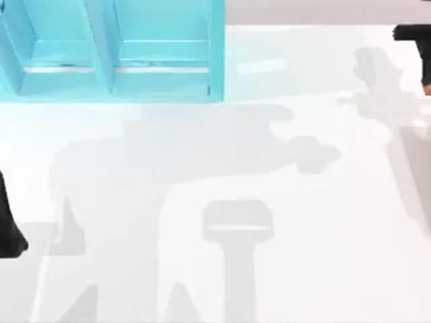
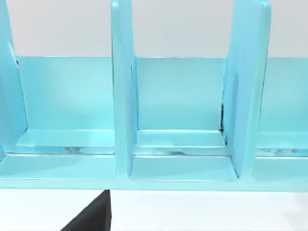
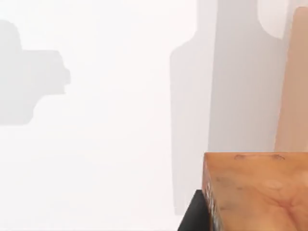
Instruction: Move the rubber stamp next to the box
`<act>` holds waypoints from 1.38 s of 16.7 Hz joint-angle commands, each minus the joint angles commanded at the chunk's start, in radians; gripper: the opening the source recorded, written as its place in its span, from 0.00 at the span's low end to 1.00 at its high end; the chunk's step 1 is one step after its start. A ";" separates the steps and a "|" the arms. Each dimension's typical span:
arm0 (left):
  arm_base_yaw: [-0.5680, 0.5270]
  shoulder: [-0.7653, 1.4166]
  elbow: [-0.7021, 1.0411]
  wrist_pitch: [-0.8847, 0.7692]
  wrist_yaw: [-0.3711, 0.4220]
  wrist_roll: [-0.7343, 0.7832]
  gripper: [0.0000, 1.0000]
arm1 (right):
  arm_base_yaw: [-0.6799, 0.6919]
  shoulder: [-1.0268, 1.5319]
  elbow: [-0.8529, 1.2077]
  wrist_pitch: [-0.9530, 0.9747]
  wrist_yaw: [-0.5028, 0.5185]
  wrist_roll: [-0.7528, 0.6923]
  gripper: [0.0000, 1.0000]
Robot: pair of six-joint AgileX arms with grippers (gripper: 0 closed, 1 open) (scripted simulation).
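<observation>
I'm carrying the stamp (image 3: 255, 192) in my right gripper (image 1: 421, 54), clamped on it; next, swing toward the box (image 1: 111, 50), well apart.

One rubber stamp (image 3: 255, 190), one light-blue box (image 1: 114, 50) with upright dividers, one white table (image 1: 202, 202), two arms

Bright, even light washes the white bench (image 1: 202, 282) almost to glare. Soft grey arm shadows spread across it, edges blurred; the blue box (image 1: 114, 60) shows faint sheen.
</observation>
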 joint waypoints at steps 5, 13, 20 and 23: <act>0.000 0.000 0.000 0.000 0.000 0.000 1.00 | -0.010 -0.023 -0.019 0.195 -0.062 -0.014 0.00; 0.000 0.000 0.000 0.000 0.000 0.000 1.00 | 0.009 -0.019 -0.279 0.249 -0.001 0.010 0.00; 0.000 0.000 0.000 0.000 0.000 0.000 1.00 | 0.006 -0.015 -0.307 0.232 0.015 0.011 0.08; 0.000 0.000 0.000 0.000 0.000 0.000 1.00 | 0.006 -0.015 -0.307 0.232 0.015 0.011 0.30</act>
